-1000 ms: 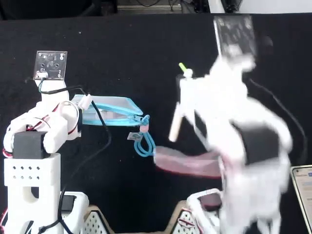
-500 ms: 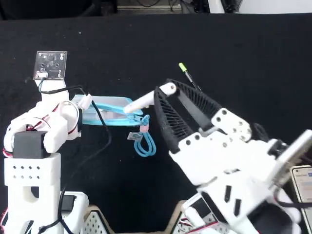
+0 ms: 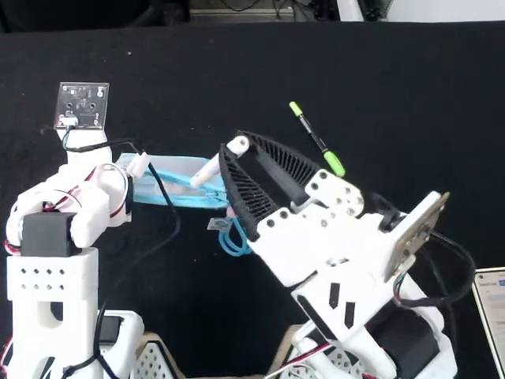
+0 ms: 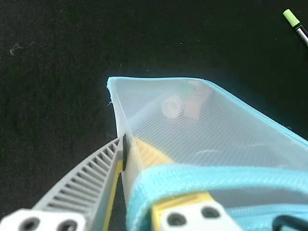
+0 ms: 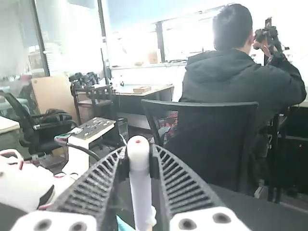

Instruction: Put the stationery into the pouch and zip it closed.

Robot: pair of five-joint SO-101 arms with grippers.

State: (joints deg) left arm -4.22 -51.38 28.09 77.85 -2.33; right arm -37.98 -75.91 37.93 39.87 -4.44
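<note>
Black cloth covers the table (image 3: 158,63); on it, to the left of the middle, lies the clear pouch (image 3: 175,174) with its blue edging, one end lifted off the cloth by the left gripper (image 3: 139,169); in the left wrist view that gripper (image 4: 124,156) has its fingers clamped on the pouch (image 4: 202,130) at a corner beside the blue zip band. The right gripper (image 3: 230,155) has its black ribbed fingers closed on a white stick (image 3: 207,171), which slants down toward the pouch with its lower end at the pouch's edge; whether the tip is inside cannot be told. From the right wrist the stick (image 5: 139,192) stands pinched between the two fingers of the gripper (image 5: 138,155). A blue cord loop (image 3: 234,239) hangs from the pouch's right end onto the cloth. A pen with a green cap (image 3: 316,140) lies on the cloth behind the right arm, well apart from the pouch; its green end (image 4: 291,18) shows in the left wrist view.
</note>
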